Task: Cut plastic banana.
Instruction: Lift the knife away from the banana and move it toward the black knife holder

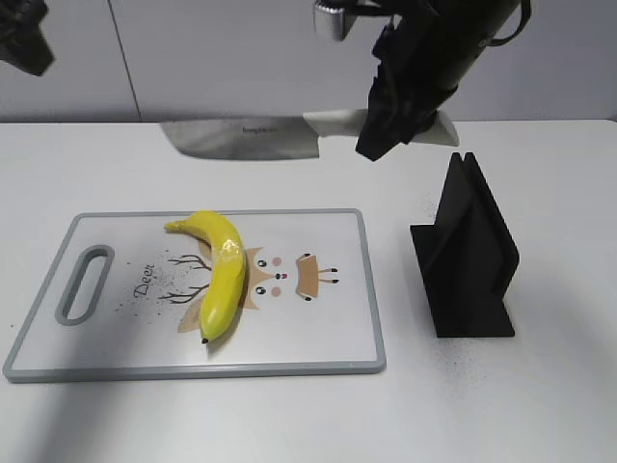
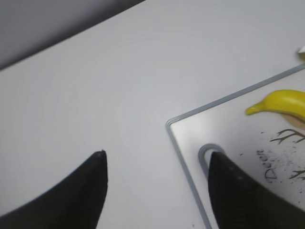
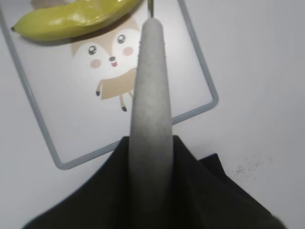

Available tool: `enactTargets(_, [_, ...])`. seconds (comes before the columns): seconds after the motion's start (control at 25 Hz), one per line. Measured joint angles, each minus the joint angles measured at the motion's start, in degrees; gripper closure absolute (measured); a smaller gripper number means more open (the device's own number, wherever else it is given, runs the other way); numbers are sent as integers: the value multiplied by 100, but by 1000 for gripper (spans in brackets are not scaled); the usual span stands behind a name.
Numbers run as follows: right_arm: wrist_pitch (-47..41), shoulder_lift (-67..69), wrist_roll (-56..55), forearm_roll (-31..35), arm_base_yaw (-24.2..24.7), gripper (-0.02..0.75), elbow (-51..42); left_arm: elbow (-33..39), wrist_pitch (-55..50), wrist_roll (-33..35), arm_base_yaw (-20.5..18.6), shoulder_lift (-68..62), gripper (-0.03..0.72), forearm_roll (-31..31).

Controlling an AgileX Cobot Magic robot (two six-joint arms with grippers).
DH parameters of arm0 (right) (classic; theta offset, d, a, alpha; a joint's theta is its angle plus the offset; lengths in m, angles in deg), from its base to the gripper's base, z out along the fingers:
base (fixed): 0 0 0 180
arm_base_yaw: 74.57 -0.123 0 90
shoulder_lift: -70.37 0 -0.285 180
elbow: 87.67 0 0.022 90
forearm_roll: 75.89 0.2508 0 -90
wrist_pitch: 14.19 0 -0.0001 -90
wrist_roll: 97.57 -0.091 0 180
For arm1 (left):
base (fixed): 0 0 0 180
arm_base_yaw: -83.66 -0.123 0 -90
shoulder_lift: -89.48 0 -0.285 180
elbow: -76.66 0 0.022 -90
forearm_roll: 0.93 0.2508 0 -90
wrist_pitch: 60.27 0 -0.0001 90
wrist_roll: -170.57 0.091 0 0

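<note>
The plastic banana lies on a white cutting board with a grey rim and a deer drawing. It also shows in the left wrist view and in the right wrist view. My right gripper is shut on the grey handle of a knife, held in the air behind the board with the blade pointing left. The handle fills the middle of the right wrist view. My left gripper is open and empty above the board's left corner.
A black knife stand stands on the white table to the right of the board. The board has a grey handle slot at its left end. A grey wall runs behind the table.
</note>
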State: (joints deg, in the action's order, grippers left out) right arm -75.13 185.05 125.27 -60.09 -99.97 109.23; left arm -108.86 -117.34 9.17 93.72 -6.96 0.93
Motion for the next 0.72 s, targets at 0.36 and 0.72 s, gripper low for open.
enactTargets(0.36, [-624,-179,-3028,-634,88,576,498,-4,-1250,-877,-851,50,83,-186])
enactTargets(0.72, [432,-1913,-5842,-1677,121,576,-1474,1776,-1259,-877,-896,1688,95,-481])
